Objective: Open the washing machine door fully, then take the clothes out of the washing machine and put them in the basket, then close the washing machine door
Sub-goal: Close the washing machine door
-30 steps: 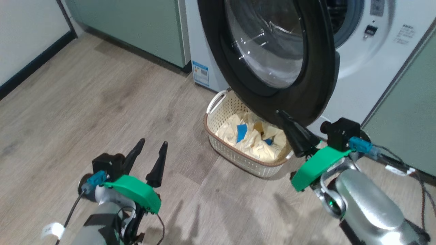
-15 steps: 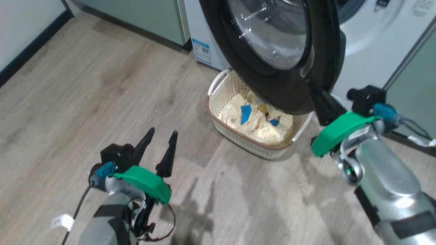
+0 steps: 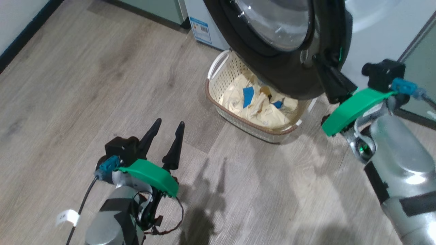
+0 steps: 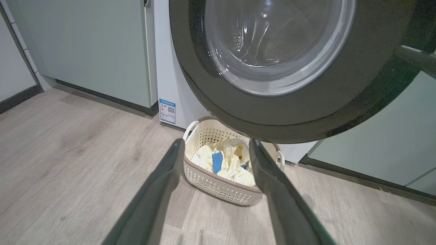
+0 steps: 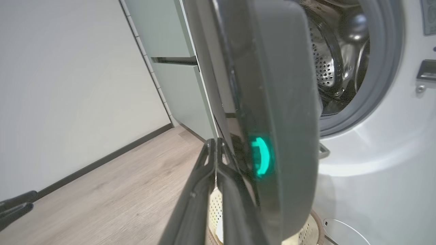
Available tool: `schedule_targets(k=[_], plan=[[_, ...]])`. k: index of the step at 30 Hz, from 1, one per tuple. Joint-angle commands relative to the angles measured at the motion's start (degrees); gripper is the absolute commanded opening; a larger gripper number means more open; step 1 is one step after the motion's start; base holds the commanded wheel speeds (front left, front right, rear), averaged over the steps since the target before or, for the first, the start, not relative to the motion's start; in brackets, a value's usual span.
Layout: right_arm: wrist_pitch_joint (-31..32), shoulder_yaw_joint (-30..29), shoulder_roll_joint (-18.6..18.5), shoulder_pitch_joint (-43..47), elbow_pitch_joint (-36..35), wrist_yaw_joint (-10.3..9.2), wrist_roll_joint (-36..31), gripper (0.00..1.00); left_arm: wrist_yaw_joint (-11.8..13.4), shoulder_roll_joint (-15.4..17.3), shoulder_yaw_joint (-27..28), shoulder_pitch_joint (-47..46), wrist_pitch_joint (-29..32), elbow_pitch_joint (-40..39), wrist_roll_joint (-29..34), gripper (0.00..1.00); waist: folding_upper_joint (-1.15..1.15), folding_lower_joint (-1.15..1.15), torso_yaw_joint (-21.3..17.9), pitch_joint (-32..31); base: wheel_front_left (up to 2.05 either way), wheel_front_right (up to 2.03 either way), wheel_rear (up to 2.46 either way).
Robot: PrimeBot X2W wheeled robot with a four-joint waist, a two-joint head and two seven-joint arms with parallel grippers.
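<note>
The washing machine door (image 3: pixel 282 78), black-rimmed with a clear glass bowl, stands partly swung out from the white washing machine (image 3: pixel 371 37). My right gripper (image 3: pixel 318 59) is shut on nothing, its fingers lying against the door's rim at its free edge. In the right wrist view the right gripper (image 5: pixel 214 143) lies on the side of the door (image 5: pixel 282 102) that faces away from the steel drum (image 5: pixel 327 68). The basket (image 3: pixel 211 98) sits on the floor under the door with the cream clothes (image 3: pixel 259 105) in it. My left gripper (image 3: pixel 169 124) hangs open over bare floor, well short of the basket (image 4: pixel 218 185).
Sage-green cabinet fronts (image 4: pixel 102 51) flank the machine on both sides. A white wall with a dark skirting (image 3: pixel 20 37) runs along the left. Wood floor (image 3: pixel 85 85) stretches left of the basket and in front of it.
The head camera has shifted, so the whole picture moved. My shut right gripper went across and slightly down to the door's free edge. The left gripper stays open.
</note>
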Motion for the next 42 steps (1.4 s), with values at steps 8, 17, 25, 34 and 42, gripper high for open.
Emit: schedule_targets(k=[8,17,25,34,42], plan=[[-0.4,-3.6,1.0,-7.8,1.3,0.03,-2.5,0.00,0.0,0.0,3.1,-3.4,-0.5,-3.1,0.0,1.00,0.00,-0.01,-0.8,4.7,0.00,0.00,0.00],[-0.4,-11.0,0.9,-16.2,6.4,0.03,-5.1,0.00,0.0,-0.5,3.7,-4.8,-0.5,-4.6,-0.1,1.00,0.00,-0.01,-0.9,9.3,0.00,0.00,0.00],[-0.4,-14.0,-0.3,-24.4,10.0,0.03,-6.7,0.00,0.0,-0.6,4.0,-6.4,-0.5,-6.1,-1.1,1.00,0.00,-0.01,-1.2,14.0,0.00,0.00,0.00],[-0.4,-16.4,-2.1,-30.7,12.0,0.03,-6.5,0.00,0.0,-0.6,3.2,-8.1,-0.5,-6.6,-2.6,1.00,0.00,-0.01,-0.4,17.2,0.00,0.00,0.00],[-0.4,-16.3,-3.4,-34.7,12.0,0.03,-7.8,0.00,0.0,-0.6,3.3,-8.9,-0.5,-6.8,-3.6,1.00,0.00,-0.01,0.2,18.9,0.00,0.00,0.00]])
